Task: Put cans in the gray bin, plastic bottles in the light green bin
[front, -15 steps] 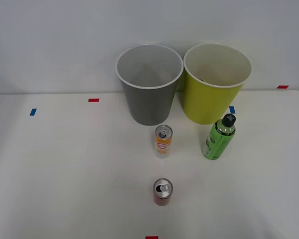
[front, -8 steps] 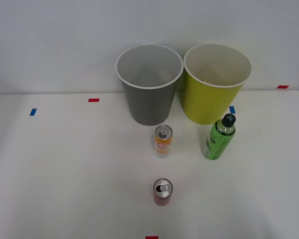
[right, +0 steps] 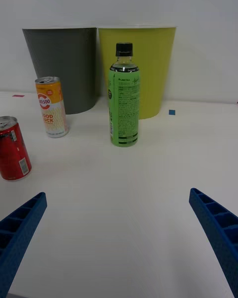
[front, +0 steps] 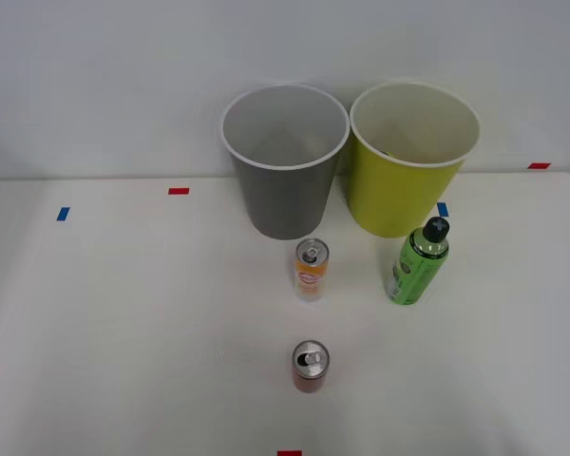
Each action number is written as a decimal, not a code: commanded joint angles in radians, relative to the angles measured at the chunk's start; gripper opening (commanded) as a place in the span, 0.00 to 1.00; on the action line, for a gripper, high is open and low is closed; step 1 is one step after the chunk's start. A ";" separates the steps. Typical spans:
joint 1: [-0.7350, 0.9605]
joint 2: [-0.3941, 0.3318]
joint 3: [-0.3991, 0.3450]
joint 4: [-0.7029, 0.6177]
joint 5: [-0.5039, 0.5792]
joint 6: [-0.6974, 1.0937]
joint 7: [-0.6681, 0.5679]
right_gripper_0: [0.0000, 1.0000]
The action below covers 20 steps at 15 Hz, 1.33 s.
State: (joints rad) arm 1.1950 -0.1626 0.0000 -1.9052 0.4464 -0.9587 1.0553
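Note:
The gray bin [front: 285,161] [right: 62,67] and the light green bin [front: 410,161] [right: 144,64] stand side by side at the table's back. An orange-and-white can [front: 312,269] [right: 51,107] stands upright just before the gray bin. A dark red can [front: 311,366] [right: 13,148] stands nearer the front edge. A green-label plastic bottle [front: 418,261] [right: 123,97] with a black cap stands upright before the light green bin. My right gripper [right: 119,238] is open, its blue fingers [right: 218,228] spread wide, some way short of the bottle and holding nothing.
Small red tape marks [front: 179,191] and blue tape marks [front: 63,214] dot the white table [front: 123,313]. A pale wall stands right behind the bins. Open tabletop stretches to the left of the cans.

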 commanded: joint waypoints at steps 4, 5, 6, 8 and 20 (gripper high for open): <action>0.000 0.000 0.000 0.000 0.000 0.000 0.000 1.00; 0.000 0.000 0.000 0.000 0.000 0.000 0.000 1.00; 0.000 0.000 0.000 0.000 0.000 0.000 0.000 1.00; 0.000 0.000 0.000 0.000 0.000 0.000 0.000 1.00; 0.000 0.000 0.000 0.000 0.000 0.000 0.000 1.00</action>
State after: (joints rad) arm 1.1950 -0.1626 0.0000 -1.9052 0.4464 -0.9587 1.0554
